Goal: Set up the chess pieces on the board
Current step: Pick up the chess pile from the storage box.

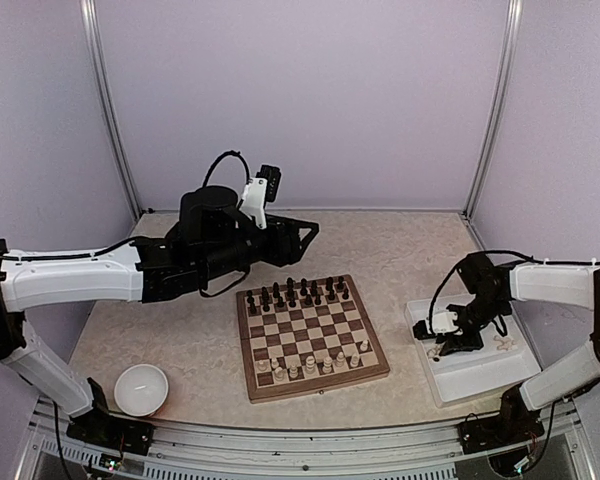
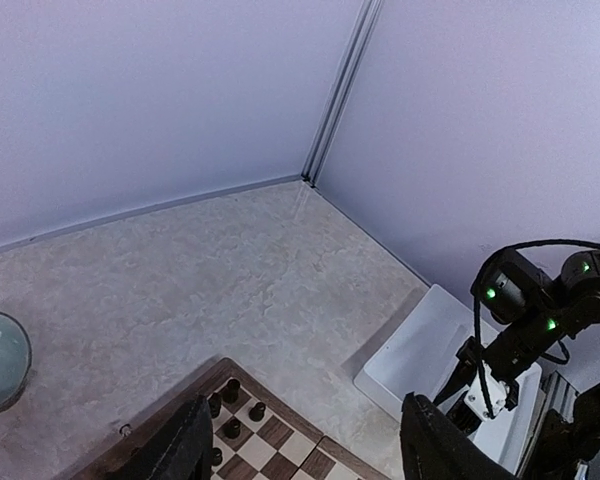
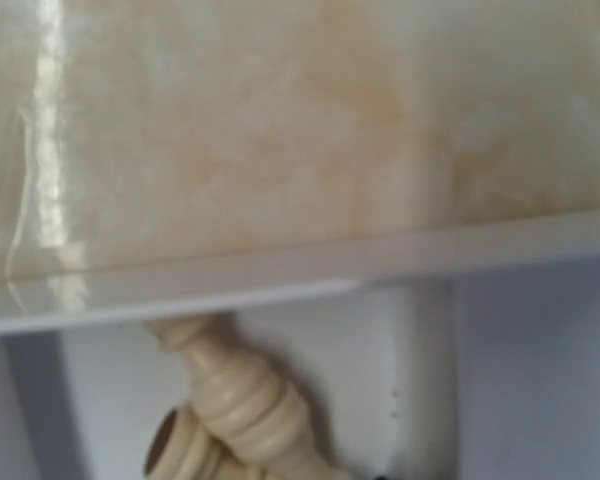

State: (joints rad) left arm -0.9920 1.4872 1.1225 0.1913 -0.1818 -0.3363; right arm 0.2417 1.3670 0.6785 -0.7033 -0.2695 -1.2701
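Chess pieces (image 3: 245, 410), turned cream wood, in glossy tray (image 3: 280, 275); left hand (image 2: 310, 440) spread, right hand (image 1: 450, 345) unclear.

Premises: a robotics test cell, most likely within a laboratory. Plain pale wall panels (image 1: 300, 100) enclose three sides, joined by bare aluminium posts (image 1: 108, 110). A marble-patterned counter (image 1: 400, 250) has a metal rail (image 1: 300, 445) at its near edge, where the left arm (image 1: 70, 278) and right arm (image 1: 555, 280) are bolted. Cable (image 1: 225, 158) runs exposed.
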